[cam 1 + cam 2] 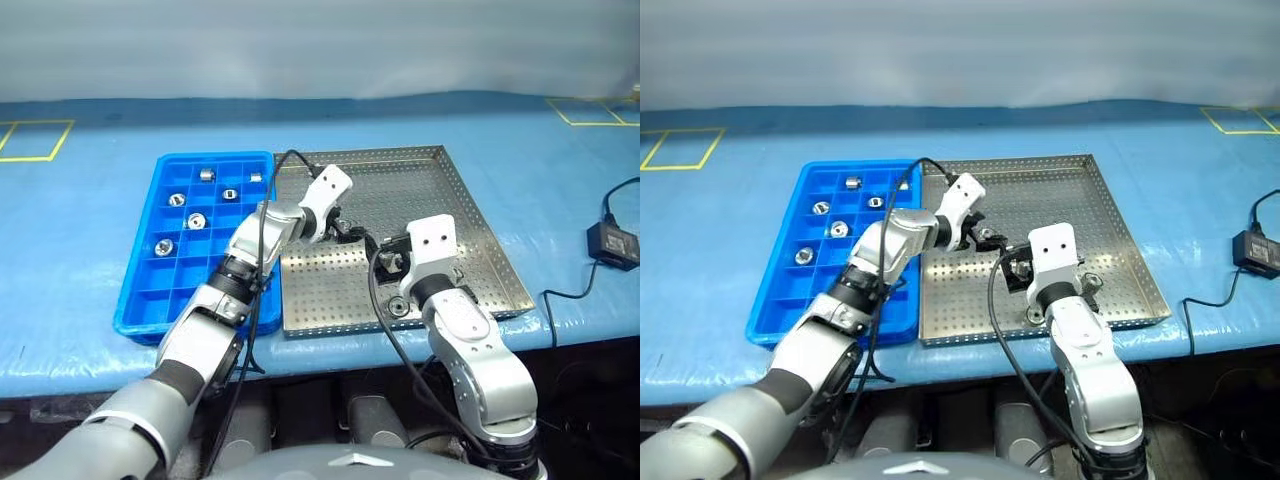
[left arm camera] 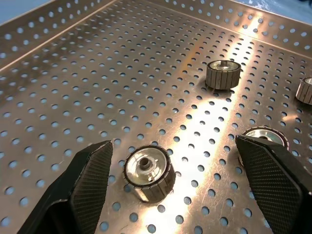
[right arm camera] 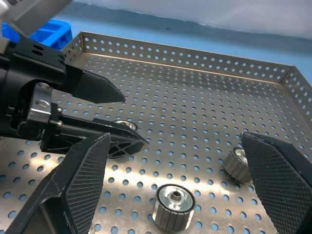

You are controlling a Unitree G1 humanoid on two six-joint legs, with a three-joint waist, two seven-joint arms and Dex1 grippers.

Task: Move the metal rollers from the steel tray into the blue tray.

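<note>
blue tray (image 1: 140, 300) holds six rollers (image 1: 197, 221); steel tray (image 1: 480, 220) holds more; both arms' fingers (image 2: 92, 170) wide open, empty.

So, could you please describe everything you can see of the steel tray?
The steel tray is a large, shallow, shiny silver rectangle with a low raised rim and a floor perforated all over. It lies flat on the blue table cover, directly beside the blue tray. A few metal rollers rest on it; both open hands hover above.

You have one blue tray (image 1: 135, 310); six metal rollers (image 1: 197, 221) counted in its cells; one steel tray (image 1: 450, 200); four metal rollers countable on its floor; any more there cannot be confirmed.
</note>
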